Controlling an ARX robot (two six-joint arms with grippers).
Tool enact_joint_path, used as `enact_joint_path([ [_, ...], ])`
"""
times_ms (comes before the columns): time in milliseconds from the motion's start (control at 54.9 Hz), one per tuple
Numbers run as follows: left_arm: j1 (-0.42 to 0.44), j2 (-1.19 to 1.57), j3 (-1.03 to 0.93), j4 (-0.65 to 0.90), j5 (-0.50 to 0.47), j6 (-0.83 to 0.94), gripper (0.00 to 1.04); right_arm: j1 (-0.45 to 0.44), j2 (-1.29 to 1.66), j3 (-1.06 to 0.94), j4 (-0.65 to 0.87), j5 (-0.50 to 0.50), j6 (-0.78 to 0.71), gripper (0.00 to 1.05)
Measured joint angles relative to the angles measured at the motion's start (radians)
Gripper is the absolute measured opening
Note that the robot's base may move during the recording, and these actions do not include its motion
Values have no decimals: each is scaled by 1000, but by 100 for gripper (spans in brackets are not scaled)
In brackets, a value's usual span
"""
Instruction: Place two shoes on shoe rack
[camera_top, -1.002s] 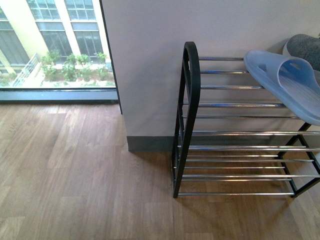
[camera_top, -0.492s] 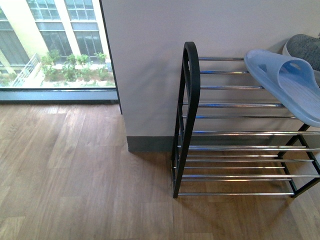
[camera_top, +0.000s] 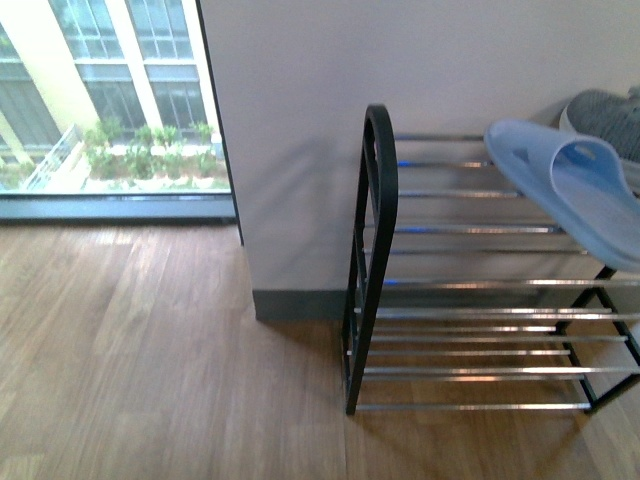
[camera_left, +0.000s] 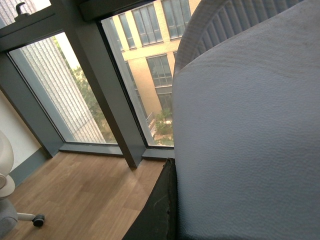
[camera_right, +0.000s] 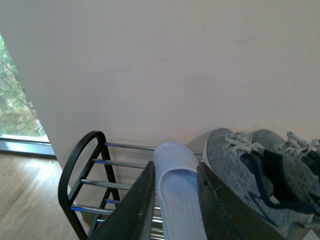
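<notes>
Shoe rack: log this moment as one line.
right gripper: closing, empty | backed away from shoe rack top tier | grey sneakers already there

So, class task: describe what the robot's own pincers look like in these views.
Little shows. In the right wrist view, the right pincer has two dark, flat fingers with lighter inner edges. In the left wrist view, only a black textured strip of the left pincer appears. No cables or markings are visible.
</notes>
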Motion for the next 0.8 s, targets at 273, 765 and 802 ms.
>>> enact_joint_path([
  [273,0,0,0,0,0,0,2,107,-151,-138,-8,101,7,2],
  [765,0,0,0,0,0,0,2,303,-432,-273,-154,285,7,2],
  [802,0,0,0,0,0,0,2,303,-446,-277,-164,288,7,2],
])
